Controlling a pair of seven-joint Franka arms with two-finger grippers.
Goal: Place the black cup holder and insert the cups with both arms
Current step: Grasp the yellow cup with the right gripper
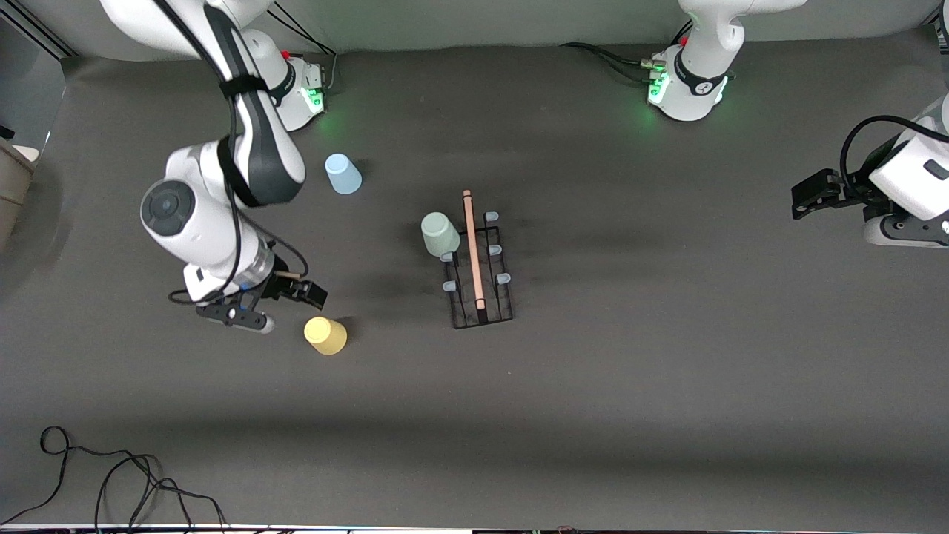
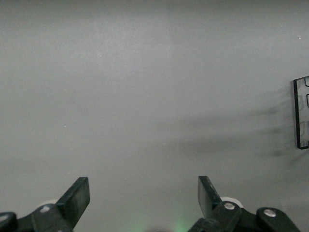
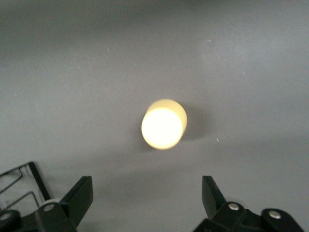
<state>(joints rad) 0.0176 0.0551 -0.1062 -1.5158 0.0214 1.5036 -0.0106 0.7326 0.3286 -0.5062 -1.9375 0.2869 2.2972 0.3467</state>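
Black cup holder (image 1: 482,271), a thin wire rack with a rectangular base, stands near the middle of the grey counter (image 1: 593,386), its pale wooden rod handle (image 1: 472,248) running lengthwise from the robots' edge toward the front camera. Blue-capped prongs (image 1: 503,279) rise on both sides of the rod. The grey-green cup (image 1: 440,233) sits inverted on a prong at the rack's end farther from the front camera, on the side toward the right arm's end of the counter.

The yellow cup (image 1: 325,335) stands upside down on the counter, well apart from the rack toward the right arm's end and slightly nearer the front camera than the rack. The light blue cup (image 1: 342,173), also inverted, stands farther from the front camera, near the right arm's base (image 1: 300,89).

The right tool (image 1: 285,304) is still high above the counter, short of the yellow cup, fingers spread wide and empty; in the right wrist view the yellow cup (image 3: 162,125) lies ahead of the two open fingers (image 3: 77,198), with a corner of the rack (image 3: 21,181) at the frame's edge. The right arm (image 1: 230,170) is bent at the elbow, its wrist pointing down at the counter.

The left tool (image 1: 815,193) waits over the bare counter at the left arm's end, well apart from the rack, fingers (image 2: 77,195) spread wide and empty; an end of the rack (image 2: 301,113) shows at the edge of the left wrist view.
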